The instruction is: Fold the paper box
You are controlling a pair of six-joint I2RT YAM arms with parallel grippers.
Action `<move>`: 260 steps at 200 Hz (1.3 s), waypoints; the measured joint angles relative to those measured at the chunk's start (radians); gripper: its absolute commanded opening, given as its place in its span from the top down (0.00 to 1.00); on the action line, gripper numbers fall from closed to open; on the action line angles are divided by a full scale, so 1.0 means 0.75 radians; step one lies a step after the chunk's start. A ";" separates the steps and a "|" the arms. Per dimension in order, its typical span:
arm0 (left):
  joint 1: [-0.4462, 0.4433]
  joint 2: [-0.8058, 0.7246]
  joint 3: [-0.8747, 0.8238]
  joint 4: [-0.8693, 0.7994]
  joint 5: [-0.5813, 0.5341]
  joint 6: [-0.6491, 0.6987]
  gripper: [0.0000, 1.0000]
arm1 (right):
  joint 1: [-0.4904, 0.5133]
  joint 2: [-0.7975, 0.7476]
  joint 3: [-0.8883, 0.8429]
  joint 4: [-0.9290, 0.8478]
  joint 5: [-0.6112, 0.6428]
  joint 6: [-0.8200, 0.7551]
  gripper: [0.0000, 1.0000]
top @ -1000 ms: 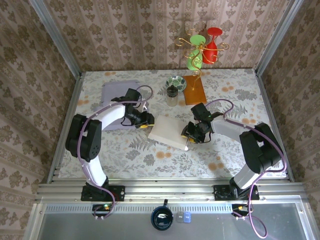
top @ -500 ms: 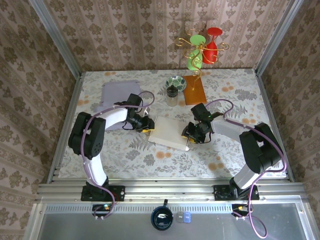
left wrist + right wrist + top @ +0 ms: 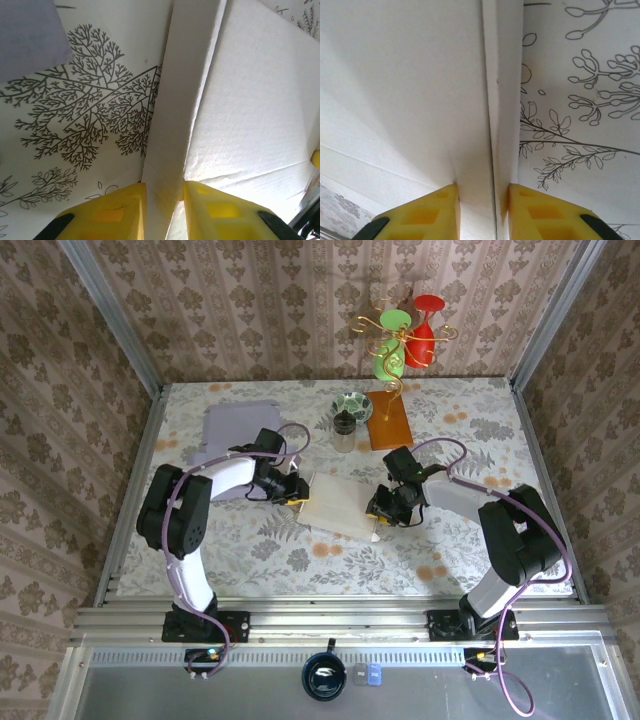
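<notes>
The paper box (image 3: pixel 338 504) lies mid-counter (image 3: pixel 250 540). The left pincer (image 3: pixel 294 491) is closing around its left flap, the right pincer (image 3: pixel 379 512) around its right flap. Behind stand a bowl (image 3: pixel 352 405) and a jar (image 3: pixel 344 433); their contents are indiscernible.

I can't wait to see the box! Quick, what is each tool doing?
Left tool: partly open, closing around a paper box flap.
Right tool: partly open, closing around the opposite flap.
</notes>
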 measured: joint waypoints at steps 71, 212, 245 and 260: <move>-0.027 -0.034 -0.054 0.065 -0.016 -0.028 0.75 | -0.016 -0.006 0.000 -0.022 -0.010 -0.045 0.76; -0.044 -0.063 -0.131 0.170 0.038 -0.097 0.82 | -0.228 -0.079 -0.155 0.135 -0.281 -0.246 0.34; -0.041 -0.078 -0.168 0.222 0.049 -0.107 0.84 | -0.245 -0.050 -0.198 0.238 -0.346 -0.255 0.33; -0.035 -0.082 -0.184 0.247 0.063 -0.112 0.85 | -0.255 -0.027 -0.207 0.279 -0.370 -0.260 0.33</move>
